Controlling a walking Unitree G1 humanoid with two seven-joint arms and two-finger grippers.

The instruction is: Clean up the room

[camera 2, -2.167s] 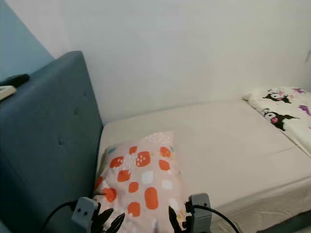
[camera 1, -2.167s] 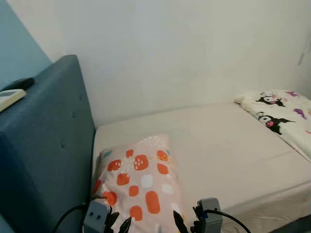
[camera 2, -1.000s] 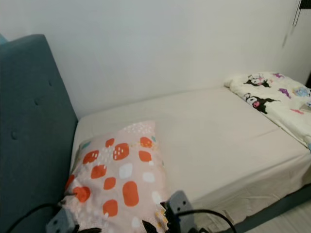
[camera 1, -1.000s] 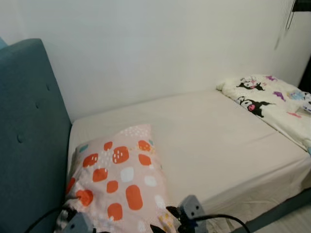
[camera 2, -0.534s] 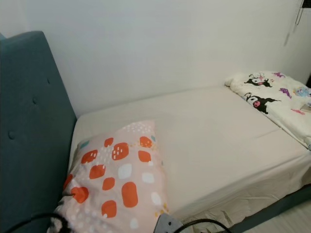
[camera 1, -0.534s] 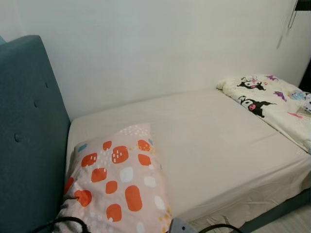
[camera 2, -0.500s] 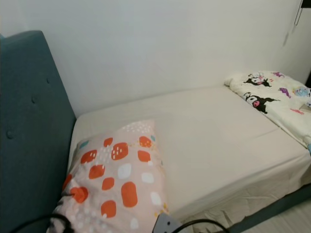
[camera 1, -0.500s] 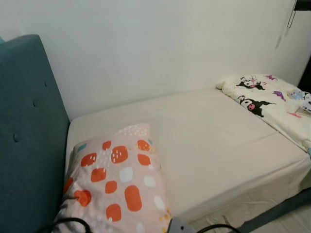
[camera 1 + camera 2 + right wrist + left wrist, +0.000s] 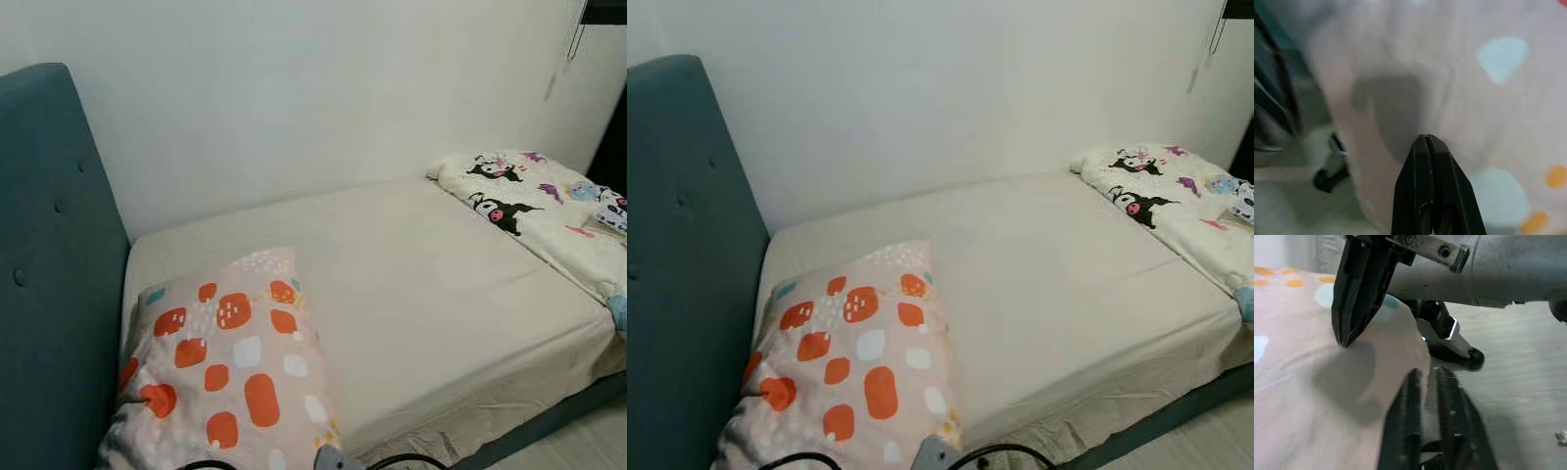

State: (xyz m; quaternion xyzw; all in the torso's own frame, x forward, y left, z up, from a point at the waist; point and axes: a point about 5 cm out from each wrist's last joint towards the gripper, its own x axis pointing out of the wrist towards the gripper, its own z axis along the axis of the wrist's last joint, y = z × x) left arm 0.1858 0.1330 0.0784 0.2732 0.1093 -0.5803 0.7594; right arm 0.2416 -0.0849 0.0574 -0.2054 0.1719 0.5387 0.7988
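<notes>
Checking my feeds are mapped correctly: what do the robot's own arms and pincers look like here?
The right pincer has two long black tapering fingers under a silver metal bracket with screws, on a silver-grey arm. The left pincer is likewise two slim black fingers. Black cables loop past a grey wrist block.

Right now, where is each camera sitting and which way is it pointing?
Left and right eye views: on the head, looking down at the bed, the spotted pillow by the blue headboard.
Left wrist view: along the left claw, shut at the pillow's edge; the right claw hovers just above the pillow.
Right wrist view: along the shut right claw onto the pillow.
All views share the pillow.
</notes>
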